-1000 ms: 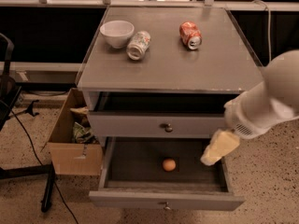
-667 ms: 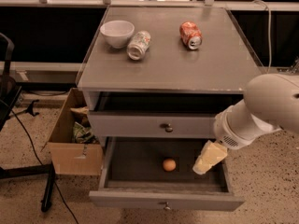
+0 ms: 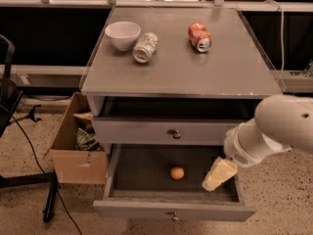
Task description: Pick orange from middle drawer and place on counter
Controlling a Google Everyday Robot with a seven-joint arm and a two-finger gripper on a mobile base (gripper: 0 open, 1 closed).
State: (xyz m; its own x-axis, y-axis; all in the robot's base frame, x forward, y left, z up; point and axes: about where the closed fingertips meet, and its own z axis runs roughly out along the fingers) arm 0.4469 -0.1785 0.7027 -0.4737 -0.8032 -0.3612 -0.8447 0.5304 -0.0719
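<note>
The orange [image 3: 177, 173] is a small round fruit lying on the dark floor of the open middle drawer [image 3: 173, 210], near its centre. My gripper [image 3: 216, 175] hangs over the drawer's right part, to the right of the orange and apart from it, at the end of a white arm coming in from the right. The counter [image 3: 181, 65] is the grey top slab above.
On the counter lie a white bowl [image 3: 122, 35], a green-white can [image 3: 145, 47] and a red-orange can [image 3: 200, 37], both on their sides. The upper drawer [image 3: 166, 130] is slightly open. A cardboard box [image 3: 78, 146] stands left of the cabinet. A chair base is at far left.
My gripper has moved left and down, into the space over the open middle drawer, closer to the orange. The orange has not moved.
</note>
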